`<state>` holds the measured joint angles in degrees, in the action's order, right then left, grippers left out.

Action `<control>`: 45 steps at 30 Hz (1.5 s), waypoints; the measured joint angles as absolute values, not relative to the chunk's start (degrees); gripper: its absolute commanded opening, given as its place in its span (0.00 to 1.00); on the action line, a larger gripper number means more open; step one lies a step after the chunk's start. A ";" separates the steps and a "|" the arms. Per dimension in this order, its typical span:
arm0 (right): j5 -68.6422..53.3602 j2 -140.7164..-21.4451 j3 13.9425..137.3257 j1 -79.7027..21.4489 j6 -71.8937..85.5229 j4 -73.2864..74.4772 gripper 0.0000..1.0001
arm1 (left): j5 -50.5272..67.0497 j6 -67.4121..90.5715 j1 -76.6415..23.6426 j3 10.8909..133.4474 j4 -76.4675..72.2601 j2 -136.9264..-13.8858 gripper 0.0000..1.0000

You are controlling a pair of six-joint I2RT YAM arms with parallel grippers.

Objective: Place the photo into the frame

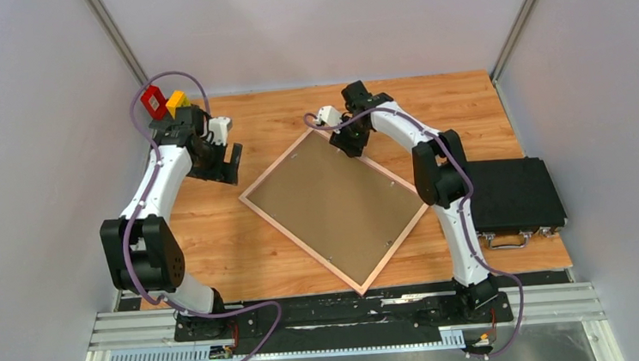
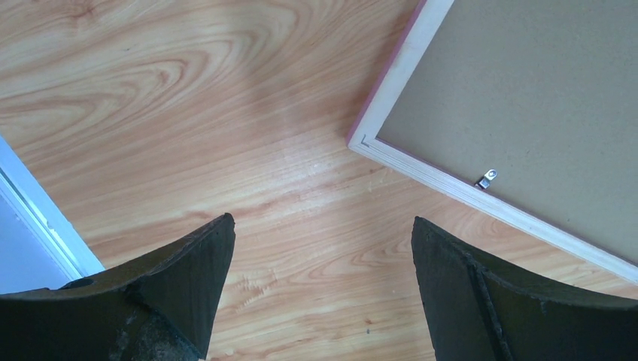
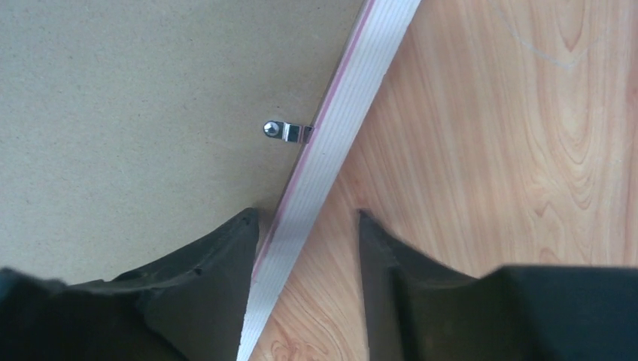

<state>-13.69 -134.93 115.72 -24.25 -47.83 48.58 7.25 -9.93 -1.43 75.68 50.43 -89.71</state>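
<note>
Frame lies face-down on table, turned diamond-wise, near corner by arm bases, brown backing board up. Black case to its right. L gripper over bare wood beside frame's left corner, jaws wide, nothing held. R gripper at far edge, jaws part-open astride the rail.

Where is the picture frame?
In the top view the frame lies face-down mid-table, turned diamond-wise, left of the black case; the right gripper straddles its far edge.

Frame: cut off at top and right edges, left wrist view; front face-down, unseen. Black case: left end hidden behind right arm.
</note>
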 measured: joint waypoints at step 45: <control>-21.82 -129.82 106.21 -20.49 -36.84 45.95 0.00 | 12.21 -9.28 -1.39 76.97 48.36 -98.04 0.92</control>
